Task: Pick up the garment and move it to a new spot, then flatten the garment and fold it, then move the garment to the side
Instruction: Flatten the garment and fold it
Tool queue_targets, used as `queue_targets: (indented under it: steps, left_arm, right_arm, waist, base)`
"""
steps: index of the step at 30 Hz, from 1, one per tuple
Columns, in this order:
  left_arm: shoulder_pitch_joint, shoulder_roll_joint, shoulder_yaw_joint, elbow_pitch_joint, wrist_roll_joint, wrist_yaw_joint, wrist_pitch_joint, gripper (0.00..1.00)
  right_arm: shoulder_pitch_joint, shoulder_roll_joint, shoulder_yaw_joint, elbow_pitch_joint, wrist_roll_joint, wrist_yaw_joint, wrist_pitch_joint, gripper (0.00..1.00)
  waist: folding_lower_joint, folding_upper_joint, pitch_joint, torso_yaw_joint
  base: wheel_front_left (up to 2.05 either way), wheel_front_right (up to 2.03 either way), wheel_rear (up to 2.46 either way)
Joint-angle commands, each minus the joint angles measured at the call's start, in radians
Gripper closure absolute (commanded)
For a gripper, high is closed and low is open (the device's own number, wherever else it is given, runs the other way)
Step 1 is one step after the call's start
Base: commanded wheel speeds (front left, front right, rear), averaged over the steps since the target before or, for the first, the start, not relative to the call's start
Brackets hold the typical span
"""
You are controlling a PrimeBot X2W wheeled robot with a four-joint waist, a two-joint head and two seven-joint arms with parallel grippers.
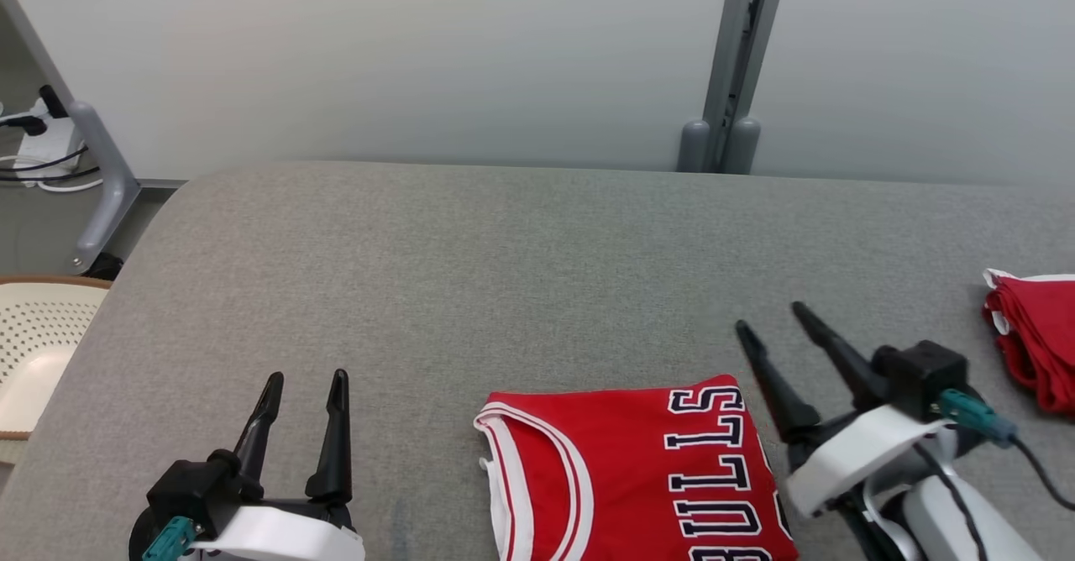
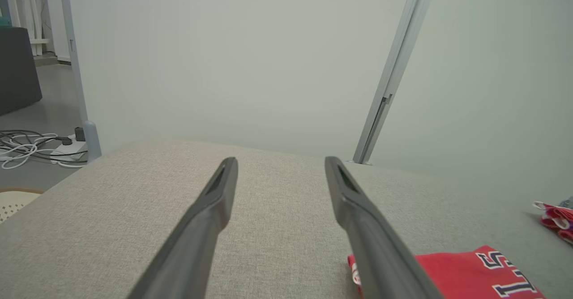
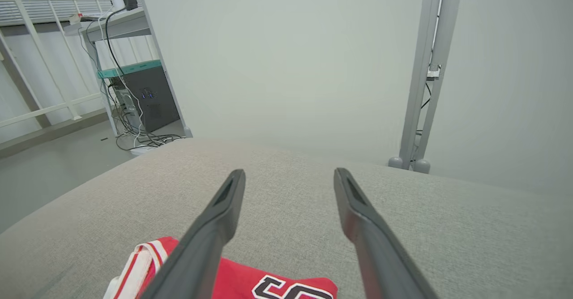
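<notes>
Jersey point(image 1: 630, 469), red with white trim and dark lettering, lies folded into a neat flat packet at the near edge of the grey worktop point(image 1: 504, 275), right of centre. Starting at the left, a cream perforated basket point(image 1: 34, 334) pokes in beside the worktop. Next, the left gripper point(image 1: 307, 376) hovers well apart from the jersey, its jaws spread wide and holding nothing. Then the jersey itself: it looks light, soft and rather slick, so I'd guess the layers would slide and the fold fall open if it were pinched by one layer only. A hold through all the layers at a folded edge, ideally at two corners, seems safest. Just beside its right edge the right gripper point(image 1: 771, 317) stands with jaws wide apart too, empty, fingers clear of the cloth. Farther right another red garment point(image 1: 1033, 343) lies bunched at the worktop's edge.
</notes>
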Motion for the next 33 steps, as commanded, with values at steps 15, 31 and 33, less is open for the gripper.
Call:
queue_targets:
  steps: [15,31,33]
  left_arm:
    - [0.022,0.002,0.063,-0.046,0.032,-0.003,-0.004,0.00]
    - [0.024,-0.031,0.086,-0.059,0.069,-0.027,-0.004,0.00]
    - [0.023,-0.034,0.086,-0.057,0.071,-0.031,-0.004,0.00]
  right_arm:
    - [0.147,0.023,-0.279,-0.142,-0.120,0.000,-0.084,0.00]
    - [0.143,0.060,-0.267,-0.034,-0.136,0.000,-0.111,0.00]
    - [0.139,0.059,-0.265,-0.032,-0.136,0.000,-0.110,0.00]
  waist:
    - [0.0000,0.0000,0.021,-0.082]
    - [0.0000,0.0000,0.028,-0.113]
    - [0.0000,0.0000,0.027,-0.111]
  base:
    - [0.00,0.00,0.00]
    - [0.00,0.00,0.00]
    - [0.00,0.00,0.00]
